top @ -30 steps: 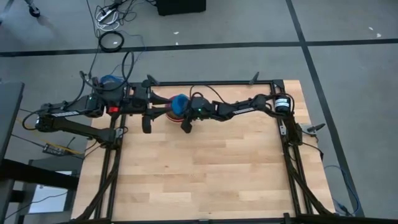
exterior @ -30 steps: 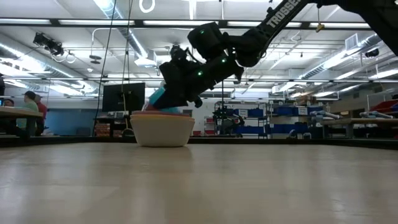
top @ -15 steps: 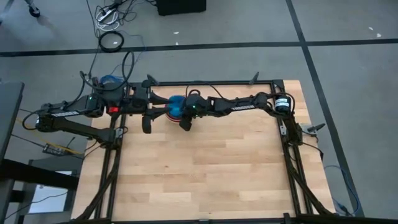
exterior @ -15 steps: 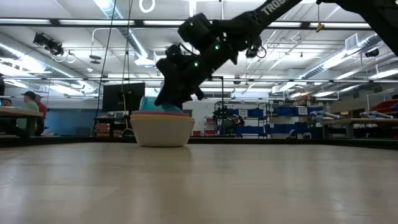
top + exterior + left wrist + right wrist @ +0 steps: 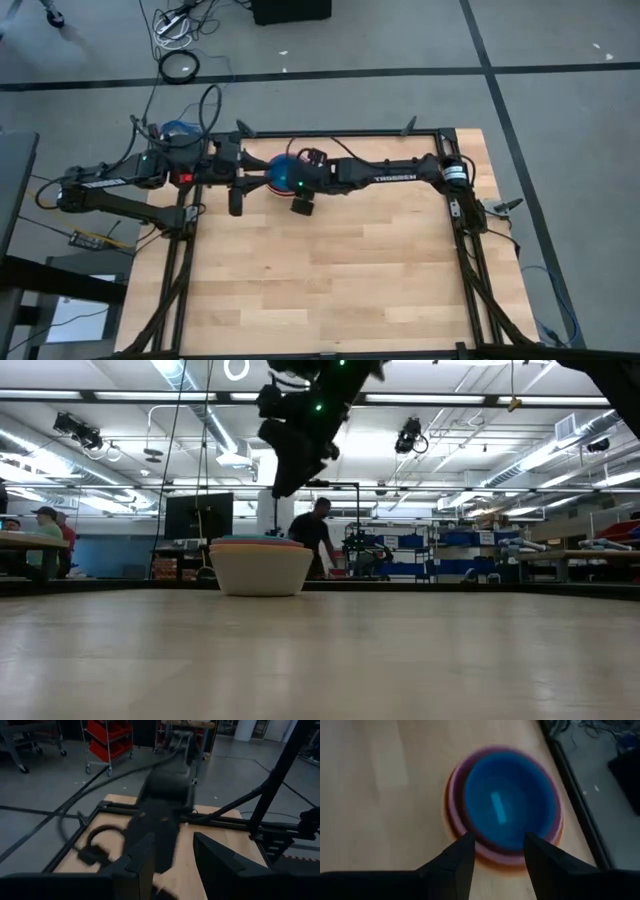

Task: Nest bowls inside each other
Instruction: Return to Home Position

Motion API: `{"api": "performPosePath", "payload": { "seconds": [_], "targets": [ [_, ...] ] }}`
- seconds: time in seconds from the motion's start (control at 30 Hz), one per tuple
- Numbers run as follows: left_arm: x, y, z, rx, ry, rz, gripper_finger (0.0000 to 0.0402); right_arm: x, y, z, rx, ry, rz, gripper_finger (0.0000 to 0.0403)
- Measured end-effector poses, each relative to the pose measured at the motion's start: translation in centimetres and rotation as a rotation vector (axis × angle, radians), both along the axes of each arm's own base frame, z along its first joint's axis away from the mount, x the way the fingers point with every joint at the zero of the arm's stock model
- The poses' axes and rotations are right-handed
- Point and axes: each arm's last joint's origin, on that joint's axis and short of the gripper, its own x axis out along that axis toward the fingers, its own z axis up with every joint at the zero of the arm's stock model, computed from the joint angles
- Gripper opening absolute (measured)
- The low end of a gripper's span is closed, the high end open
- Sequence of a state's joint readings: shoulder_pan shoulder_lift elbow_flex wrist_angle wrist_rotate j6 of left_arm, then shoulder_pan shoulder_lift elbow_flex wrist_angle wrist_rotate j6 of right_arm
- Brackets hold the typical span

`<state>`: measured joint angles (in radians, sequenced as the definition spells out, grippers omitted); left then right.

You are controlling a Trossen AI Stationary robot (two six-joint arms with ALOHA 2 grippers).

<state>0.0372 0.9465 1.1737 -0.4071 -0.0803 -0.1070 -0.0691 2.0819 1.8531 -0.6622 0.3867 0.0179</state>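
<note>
The bowls [image 5: 281, 170] stand nested in one stack at the table's far edge, left of the middle, resting on the wood. The low view shows the pale outer bowl [image 5: 260, 568] with coloured rims above it. The blue bowl [image 5: 507, 805] lies innermost, ringed by purple, pink and orange rims. My right gripper [image 5: 495, 865] hangs open above the stack, pointing slantwise down at it, clear of the rims [image 5: 285, 478]. My left gripper [image 5: 172, 865] waits open just left of the stack [image 5: 252, 170].
Black frame rails [image 5: 330, 134] run along the table's far edge right behind the stack, and along both sides. Bare wood [image 5: 320, 270] stretches toward the near edge. My right arm [image 5: 165, 805] fills the left wrist view. People [image 5: 318, 538] stand in the room beyond.
My right gripper has lowered the blue bowl, first held tilted over the stack, into the other bowls and let it go. It has then risen well above the stack and tipped to point slantwise down. The blue bowl now sits level inside the stack.
</note>
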Motion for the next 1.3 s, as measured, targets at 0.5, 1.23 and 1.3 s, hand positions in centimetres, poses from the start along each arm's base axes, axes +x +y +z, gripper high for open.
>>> {"api": "performPosePath", "payload": {
  "seconds": [0.5,1.23,1.3],
  "targets": [
    [-1.8,-0.2,0.2,-0.182,-0.007,-0.021,0.0143,-3.8,13.3,5.3,-0.072,-0.004,0.366,0.0154],
    [-17.4,-1.0,4.4,0.004,-0.536,-0.081,0.0143,-30.7,9.9,28.5,0.034,-0.957,0.86,0.0154],
    [-17.9,-1.1,3.6,0.005,-0.537,-0.079,0.0143,-31.9,9.5,27.5,0.032,-0.951,0.85,0.0155]
  ]
}}
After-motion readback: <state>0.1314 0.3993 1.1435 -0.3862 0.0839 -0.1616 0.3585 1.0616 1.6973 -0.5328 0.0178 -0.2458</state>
